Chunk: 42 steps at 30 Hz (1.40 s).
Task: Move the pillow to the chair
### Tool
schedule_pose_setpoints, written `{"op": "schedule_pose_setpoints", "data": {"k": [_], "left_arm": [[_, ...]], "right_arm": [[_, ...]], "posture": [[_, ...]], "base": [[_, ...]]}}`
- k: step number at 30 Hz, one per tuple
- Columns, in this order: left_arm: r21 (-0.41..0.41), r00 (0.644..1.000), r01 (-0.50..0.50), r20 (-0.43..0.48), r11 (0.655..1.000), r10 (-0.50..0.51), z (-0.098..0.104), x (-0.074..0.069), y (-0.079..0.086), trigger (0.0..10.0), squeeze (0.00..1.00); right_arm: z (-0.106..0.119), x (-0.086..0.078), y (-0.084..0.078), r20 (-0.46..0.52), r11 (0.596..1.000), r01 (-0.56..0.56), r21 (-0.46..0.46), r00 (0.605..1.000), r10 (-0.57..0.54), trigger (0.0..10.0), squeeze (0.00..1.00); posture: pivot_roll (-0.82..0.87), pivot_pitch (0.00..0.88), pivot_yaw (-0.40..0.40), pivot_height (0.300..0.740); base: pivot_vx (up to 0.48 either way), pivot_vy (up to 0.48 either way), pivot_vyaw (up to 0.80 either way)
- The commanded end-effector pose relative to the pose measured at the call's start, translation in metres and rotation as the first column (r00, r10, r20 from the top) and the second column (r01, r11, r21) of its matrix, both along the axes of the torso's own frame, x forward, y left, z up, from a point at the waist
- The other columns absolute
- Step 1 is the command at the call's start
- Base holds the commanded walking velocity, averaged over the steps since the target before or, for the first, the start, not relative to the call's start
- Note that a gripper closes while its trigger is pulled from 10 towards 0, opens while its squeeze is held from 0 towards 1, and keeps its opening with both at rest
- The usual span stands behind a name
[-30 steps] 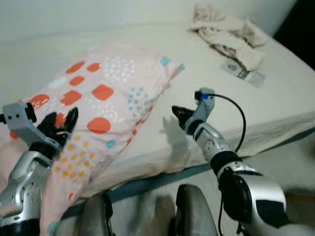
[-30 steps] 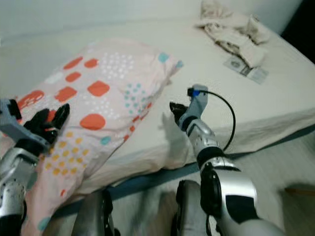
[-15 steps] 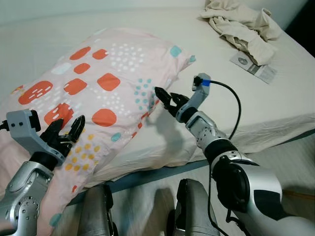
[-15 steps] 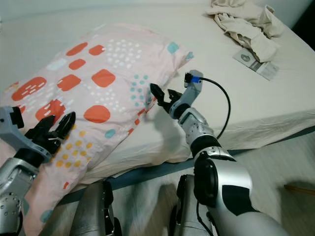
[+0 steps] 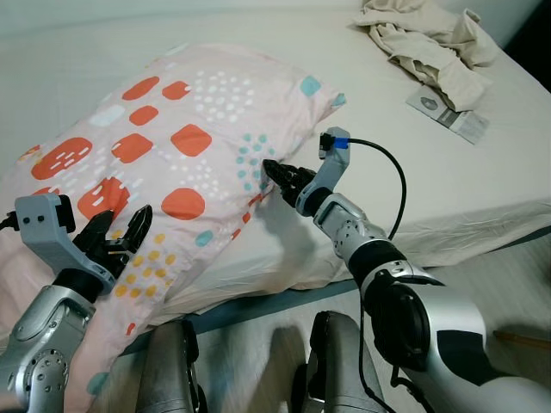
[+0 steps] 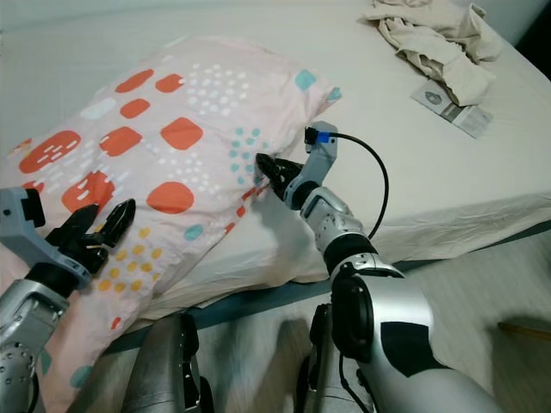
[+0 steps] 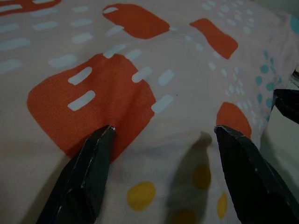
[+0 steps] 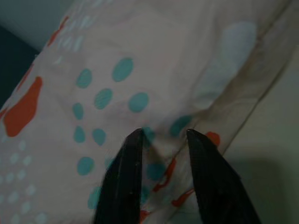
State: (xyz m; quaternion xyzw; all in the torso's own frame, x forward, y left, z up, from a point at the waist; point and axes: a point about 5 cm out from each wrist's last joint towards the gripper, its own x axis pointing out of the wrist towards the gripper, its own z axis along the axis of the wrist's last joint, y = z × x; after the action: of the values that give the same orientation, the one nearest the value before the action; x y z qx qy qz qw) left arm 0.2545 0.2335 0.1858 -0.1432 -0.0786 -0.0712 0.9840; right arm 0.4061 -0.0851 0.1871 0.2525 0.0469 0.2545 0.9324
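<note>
One pillow (image 5: 172, 163) is subject to the task: pale pink, printed with orange blocks and teal and yellow dots, lying diagonally across the bed (image 5: 482, 185) toward its left side, one end hanging over the near edge of the mattress. It appears soft, loosely filled and light; the cover wrinkles readily under contact, so it is judged likely to sag and fold if lifted from one point. The fabric looks matte, not slippery, and nothing about it is fragile.

Right gripper (image 5: 277, 175) sits at the pillow's right-hand long edge, about midway along. In the right wrist view its two black fingers (image 8: 124, 179) are narrowly parted and pressed at the seam, a small ridge of fabric rising between them; they are not yet closed on it.

Left gripper (image 5: 116, 237) is over the near, overhanging end of the pillow. Its fingertips (image 7: 100, 142) are spread wide, with the tips at or just above the cover; contact cannot be confirmed.

Recommended hold: a bunch of cover and filling at each of these two stations, so the load is shared and the middle does not droop.

Crumpled cream cloth (image 5: 426, 43) lies at the far right corner of the bed, with a small packet (image 5: 448, 112) just beside it, both well apart from the pillow.
</note>
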Motion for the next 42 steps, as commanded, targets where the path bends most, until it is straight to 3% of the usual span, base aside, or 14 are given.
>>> {"op": "schedule_pose_setpoints", "data": {"k": [1, 17, 21, 22, 24, 25, 29, 32, 35, 36, 39, 41, 42], "left_arm": [[0.007, 0.999, 0.001, -0.039, 1.000, -0.001, -0.007, -0.005, -0.001, 10.0, 0.00], [0.027, 0.999, -0.015, -0.051, 1.000, 0.017, -0.006, -0.004, 0.005, 10.0, 0.00], [0.031, 0.999, -0.018, -0.045, 0.999, 0.020, -0.004, -0.004, 0.006, 10.0, 0.00], [0.028, 0.999, -0.008, -0.039, 1.000, 0.009, -0.002, -0.005, 0.005, 10.0, 0.00], [0.025, 0.999, 0.000, -0.034, 1.000, 0.000, -0.001, -0.005, 0.005, 10.0, 0.00], [0.023, 0.999, 0.022, -0.031, 0.999, -0.021, 0.000, -0.005, 0.002, 10.0, 0.00], [0.022, 0.997, 0.066, -0.034, 0.998, -0.065, 0.000, -0.007, -0.007, 10.0, 0.00], [0.022, 0.997, 0.070, -0.037, 0.997, -0.069, -0.001, -0.007, -0.009, 10.0, 0.00], [0.023, 0.996, 0.073, -0.044, 0.997, -0.072, -0.001, -0.009, -0.011, 10.0, 0.00], [0.023, 0.996, 0.073, -0.044, 0.997, -0.072, -0.001, -0.009, -0.011, 10.0, 0.00], [0.029, 0.996, 0.073, -0.047, 0.997, -0.072, 0.000, -0.010, -0.010, 10.0, 0.00], [0.030, 0.996, 0.073, -0.047, 0.997, -0.071, 0.000, -0.010, -0.010, 10.0, 0.00], [0.036, 0.997, 0.067, -0.048, 0.997, -0.066, 0.001, -0.011, -0.009, 10.0, 0.00]], "right_arm": [[-0.004, 0.000, -0.006, -0.042, 0.999, 0.033, 0.014, 0.999, -0.032, 0.0, 0.00], [-0.001, 0.005, -0.026, -0.049, 0.990, 0.139, 0.005, 0.989, -0.139, 0.0, 0.00], [0.002, 0.006, -0.041, -0.035, 0.980, 0.196, 0.021, 0.980, -0.196, 0.0, 0.00], [0.003, 0.007, -0.049, -0.029, 0.972, 0.232, 0.019, 0.972, -0.232, 0.8, 0.00], [0.004, 0.007, -0.055, -0.026, 0.967, 0.256, 0.015, 0.967, -0.255, 0.8, 0.00], [0.004, 0.007, -0.061, -0.032, 0.960, 0.278, 0.039, 0.960, -0.277, 10.0, 1.00], [0.008, 0.008, -0.068, -0.057, 0.952, 0.288, 0.105, 0.957, -0.284, 10.0, 1.00], [0.009, 0.008, -0.064, -0.049, 0.962, 0.256, 0.099, 0.966, -0.252, 10.0, 1.00], [0.011, 0.006, -0.030, -0.019, 0.996, 0.068, 0.057, 0.998, -0.068, 10.0, 1.00], [0.011, 0.006, -0.030, -0.019, 0.996, 0.068, 0.057, 0.998, -0.068, 10.0, 1.00], [0.007, 0.001, -0.002, -0.019, 0.997, -0.072, 0.014, 0.997, 0.072, 10.0, 1.00], [0.005, 0.000, 0.003, -0.023, 0.995, -0.096, 0.007, 0.995, 0.097, 10.0, 1.00], [-0.001, -0.005, 0.020, -0.039, 0.984, -0.176, -0.027, 0.984, 0.175, 10.0, 1.00]], "posture": [[0.24, 0.381, -0.100, 0.566], [0.24, 0.377, -0.092, 0.566], [0.24, 0.371, -0.096, 0.566], [0.24, 0.372, -0.097, 0.566], [0.24, 0.372, -0.097, 0.566], [0.24, 0.371, -0.094, 0.566], [0.24, 0.367, -0.089, 0.566], [0.24, 0.374, -0.088, 0.566], [0.25, 0.379, -0.084, 0.566], [0.25, 0.379, -0.084, 0.566], [0.26, 0.380, -0.087, 0.566], [0.26, 0.380, -0.087, 0.566], [0.27, 0.382, -0.092, 0.566]], "base": [[0.000, 0.000, 0.00], [0.000, 0.000, 0.00], [0.000, 0.000, 0.00], [0.000, 0.000, 0.00], [0.000, 0.000, 0.00], [0.000, 0.000, 0.00], [0.000, 0.000, 0.00], [0.000, 0.000, 0.00], [0.000, 0.000, 0.00], [0.000, 0.000, 0.00], [0.000, 0.000, 0.00], [0.000, 0.000, 0.00], [0.000, 0.000, 0.00]]}}
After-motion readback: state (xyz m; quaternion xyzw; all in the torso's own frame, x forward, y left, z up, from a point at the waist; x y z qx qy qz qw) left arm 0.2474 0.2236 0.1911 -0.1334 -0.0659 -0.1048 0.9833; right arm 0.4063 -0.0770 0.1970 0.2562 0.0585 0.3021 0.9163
